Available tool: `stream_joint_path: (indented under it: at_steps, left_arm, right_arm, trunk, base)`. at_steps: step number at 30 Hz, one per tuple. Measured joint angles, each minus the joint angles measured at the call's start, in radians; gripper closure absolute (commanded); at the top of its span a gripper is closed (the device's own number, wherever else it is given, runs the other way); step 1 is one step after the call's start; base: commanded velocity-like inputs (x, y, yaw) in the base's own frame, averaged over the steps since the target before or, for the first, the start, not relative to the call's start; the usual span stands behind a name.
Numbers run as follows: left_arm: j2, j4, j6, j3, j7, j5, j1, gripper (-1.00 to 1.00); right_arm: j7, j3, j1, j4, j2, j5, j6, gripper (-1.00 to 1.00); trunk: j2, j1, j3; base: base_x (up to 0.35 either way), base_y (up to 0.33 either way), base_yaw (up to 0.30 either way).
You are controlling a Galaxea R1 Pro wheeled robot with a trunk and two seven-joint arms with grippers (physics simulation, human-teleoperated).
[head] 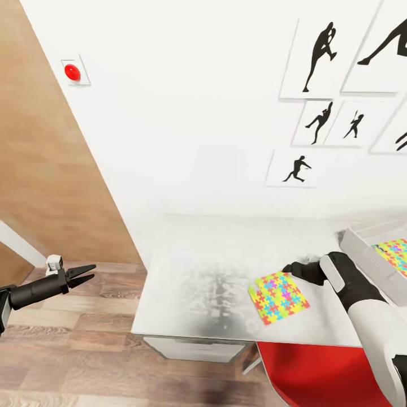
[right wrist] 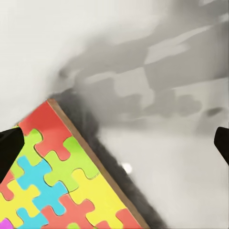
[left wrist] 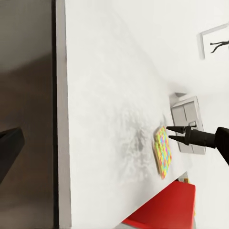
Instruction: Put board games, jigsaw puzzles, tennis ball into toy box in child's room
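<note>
On the white-grey table (head: 226, 249), seen from the head camera, a jigsaw puzzle (head: 280, 297) lies flat near the front edge, and the right gripper (head: 289, 268) hangs just above its far corner with its dark fingers wide apart, holding nothing. At the table's right end sits the light-grey toy box (head: 362, 249), with a second jigsaw puzzle (head: 395, 252) lying inside it. The left gripper (head: 87, 274) floats off the table's left side over the wood-plank floor (head: 73, 345), its fingers apart and empty. A red chair (head: 316, 373) stands under the front edge, silhouette pictures (head: 322, 121) hang on the wall, and a red button (head: 72, 72) is mounted further left. From the left wrist camera, the tabletop (left wrist: 105, 119) stretches away, with the puzzle (left wrist: 162, 151) lying on it and the right gripper (left wrist: 168, 133) parted just by its edge; the toy box (left wrist: 188, 112) lies beyond. From the right wrist camera, the puzzle's (right wrist: 62, 176) corner rests on the table (right wrist: 157, 157), and the two dark fingertips (right wrist: 9, 148) stand wide apart at either side, not touching it.
</note>
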Motion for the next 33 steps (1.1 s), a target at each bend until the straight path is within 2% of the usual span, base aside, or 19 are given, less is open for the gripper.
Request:
stream_joint_path:
  at_steps: [13, 19, 28, 33]
  left_arm:
    - [0.000, 0.000, 0.000, 0.000, 0.000, 0.000, 0.000, -1.00]
    - [0.000, 0.000, 0.000, 0.000, 0.000, 0.000, 0.000, -1.00]
    - [0.000, 0.000, -0.001, 0.000, 0.000, 0.000, 0.000, -1.00]
    - [0.000, 0.000, -0.001, 0.000, 0.000, 0.000, 0.000, -1.00]
  right_arm:
    - [0.000, 0.000, 0.000, 0.002, 0.000, -0.006, 0.001, -1.00]
    - [0.002, 0.000, 0.000, 0.019, 0.000, -0.034, 0.000, -1.00]
    - [0.002, 0.000, 0.000, 0.021, 0.000, -0.029, 0.001, -1.00]
    - [0.001, 0.001, 0.000, 0.020, 0.000, -0.013, 0.003, -1.00]
  trunk:
    - [0.000, 0.000, 0.000]
    - [0.000, 0.000, 0.005]
    - [0.000, 0.000, 0.006]
    - [0.000, 0.000, 0.008]
  base:
    - [0.000, 0.088, -0.003]
    - [0.000, 0.004, -0.076]
    - [-0.008, 0.000, -0.012]
    - [-0.074, 0.006, -0.006]
